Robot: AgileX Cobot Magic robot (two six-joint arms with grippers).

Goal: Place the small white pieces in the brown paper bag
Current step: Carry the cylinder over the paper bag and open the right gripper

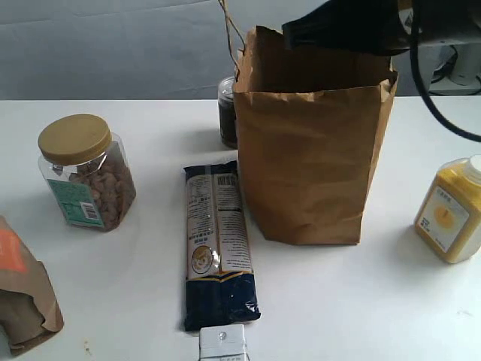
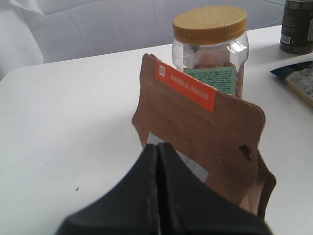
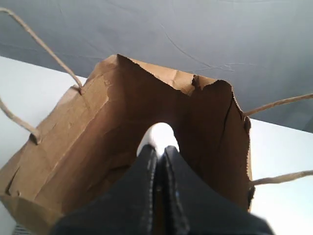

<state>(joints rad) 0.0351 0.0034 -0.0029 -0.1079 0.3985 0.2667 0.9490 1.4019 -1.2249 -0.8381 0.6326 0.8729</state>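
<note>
The tall brown paper bag stands upright at the table's middle with its jagged top open. My right gripper hangs just above that opening, shut on one small white piece that pokes out past the fingertips, over the bag's inside. In the exterior view only the dark right arm shows above the bag's rim. The other white pieces are not in view. My left gripper is shut and empty, close in front of the small brown pouch.
A nut jar with a tan lid stands at the left, the orange-labelled pouch at the front left. A long dark noodle packet lies beside the bag. A yellow jar, a dark jar and a white box also stand around.
</note>
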